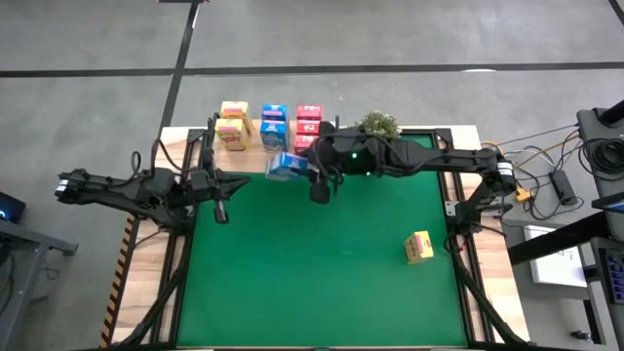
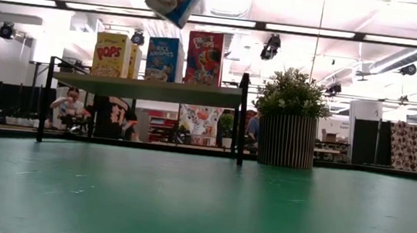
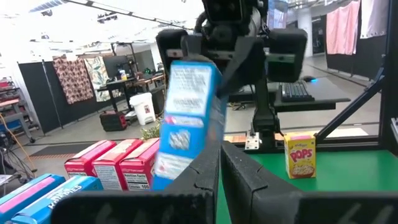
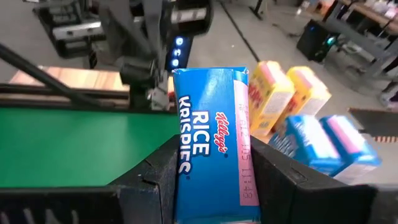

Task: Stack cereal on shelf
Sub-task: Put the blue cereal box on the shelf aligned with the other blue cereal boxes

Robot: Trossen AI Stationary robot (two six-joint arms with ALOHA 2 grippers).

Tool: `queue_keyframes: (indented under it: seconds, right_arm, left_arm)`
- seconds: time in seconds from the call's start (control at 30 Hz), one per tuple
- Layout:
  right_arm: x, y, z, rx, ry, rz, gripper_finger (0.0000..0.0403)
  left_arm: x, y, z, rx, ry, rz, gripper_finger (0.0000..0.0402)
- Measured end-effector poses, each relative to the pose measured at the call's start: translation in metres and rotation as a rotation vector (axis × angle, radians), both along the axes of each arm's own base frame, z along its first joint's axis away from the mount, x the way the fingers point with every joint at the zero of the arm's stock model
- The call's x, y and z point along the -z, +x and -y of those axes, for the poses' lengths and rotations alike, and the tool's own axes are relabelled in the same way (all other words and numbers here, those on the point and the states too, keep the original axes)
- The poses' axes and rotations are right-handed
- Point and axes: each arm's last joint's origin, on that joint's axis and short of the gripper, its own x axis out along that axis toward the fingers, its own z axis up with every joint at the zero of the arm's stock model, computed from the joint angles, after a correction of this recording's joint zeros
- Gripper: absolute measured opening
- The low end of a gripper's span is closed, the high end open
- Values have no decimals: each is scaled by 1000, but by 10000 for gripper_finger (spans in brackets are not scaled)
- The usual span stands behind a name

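A small blue printed cardboard cereal box [image 1: 284, 166] hung tilted in the air just in front of the light-wood shelf [image 1: 249, 146] at the surface's far edge, clamped in the right gripper's [image 4: 208, 180] jaws. The left gripper [image 1: 220, 209], jaws closed on nothing, waited near the left edge.

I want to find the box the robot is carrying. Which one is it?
Look at the wooden shelf at the far edge of the green mat. Just in front of it, the right gripper holds a blue cereal box up in the air. The other boxes sit on the shelf or the mat; this one hangs tilted and reads Rice Krispies.
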Motion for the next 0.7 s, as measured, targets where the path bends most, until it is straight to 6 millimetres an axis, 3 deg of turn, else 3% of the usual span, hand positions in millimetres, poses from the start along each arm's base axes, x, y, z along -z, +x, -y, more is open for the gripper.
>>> queue_keyframes:
  seconds: [0.13, 0.3, 0.7]
  right_arm:
    - [-2, 7, 10, 16, -25, -12, 148]
    - [8, 31, 21, 20, -47, -117, 148]
    - [-1, 63, 46, 62, -28, -227, 148]
  left_arm:
    - [-1, -2, 0, 1, -6, 9, 0]
    - [-1, -2, 0, 1, -14, 14, 0]
    - [-1, -4, -1, 3, -29, 21, 0]
